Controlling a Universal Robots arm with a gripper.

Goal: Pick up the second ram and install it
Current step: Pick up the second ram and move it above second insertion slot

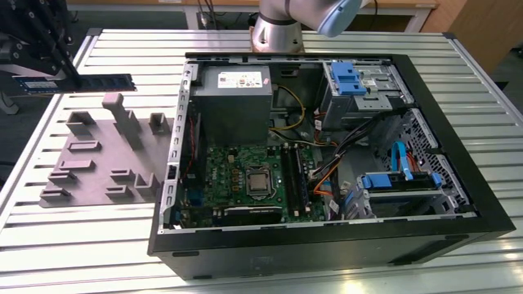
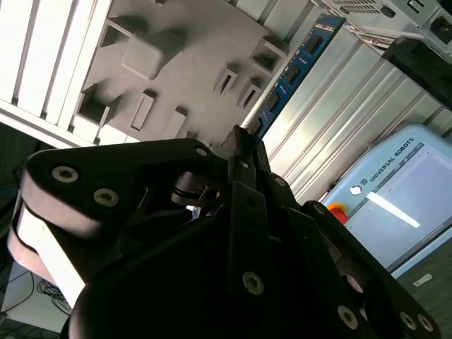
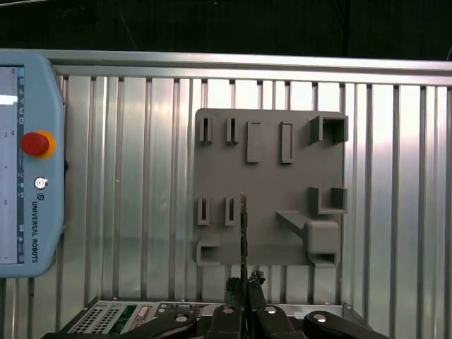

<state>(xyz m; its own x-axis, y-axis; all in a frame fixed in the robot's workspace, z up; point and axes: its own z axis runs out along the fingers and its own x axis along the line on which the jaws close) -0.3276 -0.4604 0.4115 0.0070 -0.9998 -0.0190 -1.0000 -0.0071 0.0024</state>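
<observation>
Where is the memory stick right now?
The second ram is held up by the gripper at the exterior view's left, above the grey holder plate, beside the open computer case.

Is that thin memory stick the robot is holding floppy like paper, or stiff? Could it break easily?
Probably stiff: the second ram juts straight out of the gripper without sagging. Likely light too, since it looks thin as a line edge-on in the first wrist view. Maybe fragile: small chips sit bare on its face.
</observation>
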